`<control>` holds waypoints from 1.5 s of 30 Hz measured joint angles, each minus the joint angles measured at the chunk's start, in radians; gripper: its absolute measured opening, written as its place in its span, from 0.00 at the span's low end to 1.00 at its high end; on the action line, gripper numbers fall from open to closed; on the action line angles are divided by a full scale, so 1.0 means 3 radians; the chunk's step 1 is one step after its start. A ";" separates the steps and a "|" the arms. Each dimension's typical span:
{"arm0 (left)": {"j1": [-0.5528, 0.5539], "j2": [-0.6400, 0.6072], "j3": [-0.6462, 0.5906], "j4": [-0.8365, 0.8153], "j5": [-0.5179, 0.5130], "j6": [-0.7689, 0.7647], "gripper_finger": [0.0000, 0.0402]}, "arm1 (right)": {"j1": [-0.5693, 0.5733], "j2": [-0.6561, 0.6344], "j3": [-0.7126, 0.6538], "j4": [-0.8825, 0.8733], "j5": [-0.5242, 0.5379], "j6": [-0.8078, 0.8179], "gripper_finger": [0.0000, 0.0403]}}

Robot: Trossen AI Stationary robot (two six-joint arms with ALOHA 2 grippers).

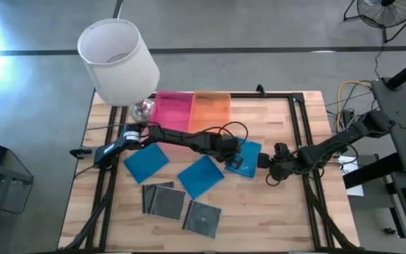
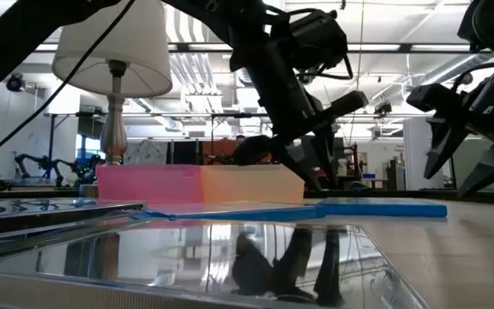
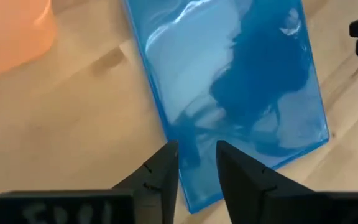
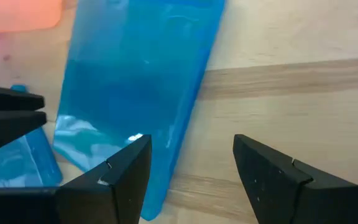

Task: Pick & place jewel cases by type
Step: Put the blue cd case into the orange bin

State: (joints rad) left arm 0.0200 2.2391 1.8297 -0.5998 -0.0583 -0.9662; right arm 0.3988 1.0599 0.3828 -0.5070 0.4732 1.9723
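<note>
Three bright blue jewel cases lie flat on the wooden table: one at the left (image 1: pixel 146 161), one in the middle (image 1: pixel 201 176) and one at the right (image 1: pixel 250 150). Three clear grey cases (image 1: pixel 168 203) showing discs lie toward the near edge, two of them overlapping. My left gripper (image 3: pixel 197 165) reaches across from the left and points down over the right blue case (image 3: pixel 229 81), its fingers a narrow gap apart. My right gripper (image 4: pixel 191 158) hovers half open just right of that case (image 4: pixel 135 81), above the table (image 2: pixel 444 146). My left gripper's fingertips (image 3: pixel 163 171) stand close over the right blue case near its near-left edge (image 3: pixel 194 186), coming from above and slanting from the left. The case lies flat on the table. I cannot tell whether the fingertips touch it.
A pink tray (image 1: pixel 173 109) and an orange tray (image 1: pixel 210 109) sit side by side at the far edge. A lamp with a white shade (image 1: pixel 118 60) stands at the far left corner. Bare wood lies right of the right gripper and along the near right.
</note>
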 joint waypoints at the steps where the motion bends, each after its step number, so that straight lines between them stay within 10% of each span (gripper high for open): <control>1: 0.0000 0.0000 0.0000 -0.0016 0.0015 -0.0016 0.25 | 0.0000 -0.0001 0.0000 0.0011 0.0000 -0.0053 0.55; 45: -0.0071 0.0033 -0.0615 0.1039 0.0363 -0.0209 0.35 | -0.0211 0.0569 -0.0263 0.1278 -0.0275 -0.0124 0.55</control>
State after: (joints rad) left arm -0.0014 2.2490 1.6451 -0.2882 0.0505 -1.0289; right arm 0.3355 1.2305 0.3039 -0.1237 0.3906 1.9352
